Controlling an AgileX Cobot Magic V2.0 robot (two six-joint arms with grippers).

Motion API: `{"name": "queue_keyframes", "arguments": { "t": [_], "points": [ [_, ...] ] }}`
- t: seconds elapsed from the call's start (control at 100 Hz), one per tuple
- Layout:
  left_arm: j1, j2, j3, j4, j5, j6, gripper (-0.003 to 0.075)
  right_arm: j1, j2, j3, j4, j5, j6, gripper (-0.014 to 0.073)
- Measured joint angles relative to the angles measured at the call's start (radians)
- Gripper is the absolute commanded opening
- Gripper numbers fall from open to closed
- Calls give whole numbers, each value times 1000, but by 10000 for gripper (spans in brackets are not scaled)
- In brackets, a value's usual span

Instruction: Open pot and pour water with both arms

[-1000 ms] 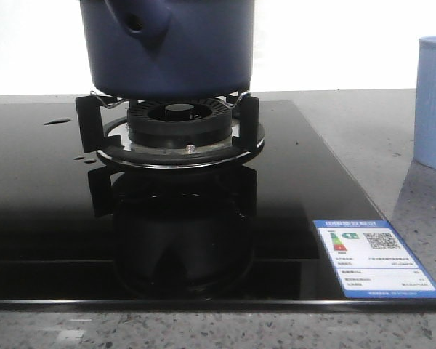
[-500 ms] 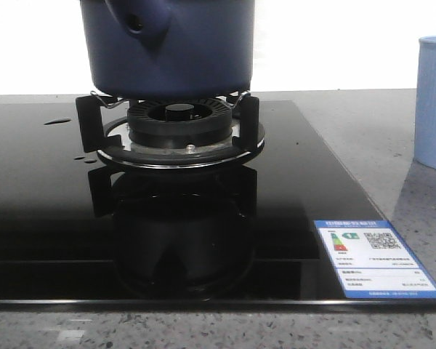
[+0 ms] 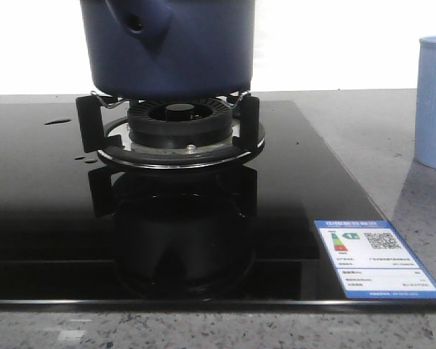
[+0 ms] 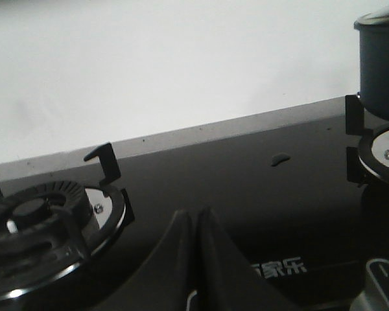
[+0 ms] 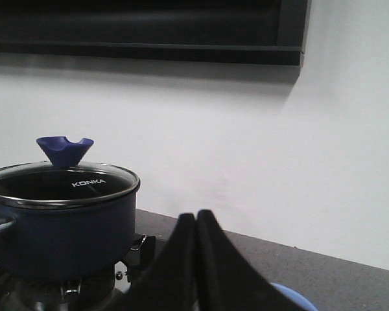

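Note:
The dark navy pot (image 3: 171, 47) stands on the burner grate (image 3: 174, 131) of the black glass stove; its stubby handle with a round hole (image 3: 136, 24) faces the camera. From the right wrist the pot (image 5: 58, 223) shows a glass lid with a blue knob (image 5: 65, 150) on top. At the edge of the left wrist view the pot (image 4: 381, 65) appears with the lid on. My left gripper (image 4: 196, 217) is shut and empty above the stove glass between the two burners. Shut and empty too, my right gripper (image 5: 196, 219) hangs apart from the pot, beside it. Neither gripper shows in the front view.
A pale blue ribbed cup (image 3: 432, 102) stands on the grey counter right of the stove; its rim (image 5: 292, 297) shows behind my right fingers. A second burner (image 4: 39, 227) lies near my left gripper. Water drops (image 3: 57, 121) sit on the glass. An energy label (image 3: 374, 258) is at the stove's front right corner.

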Motion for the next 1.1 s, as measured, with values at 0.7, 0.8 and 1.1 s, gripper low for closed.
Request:
{"name": "queue_keyframes", "arguments": {
  "t": [0.7,0.8,1.1],
  "points": [
    [63,-141,70,-41,293,-161,-19,0,0,0,-2,0,0,-67],
    [63,-141,70,-44,293,-161,-19,0,0,0,-2,0,0,-67],
    [63,-141,70,-46,295,-161,-19,0,0,0,-2,0,0,-67]
  ]
}}
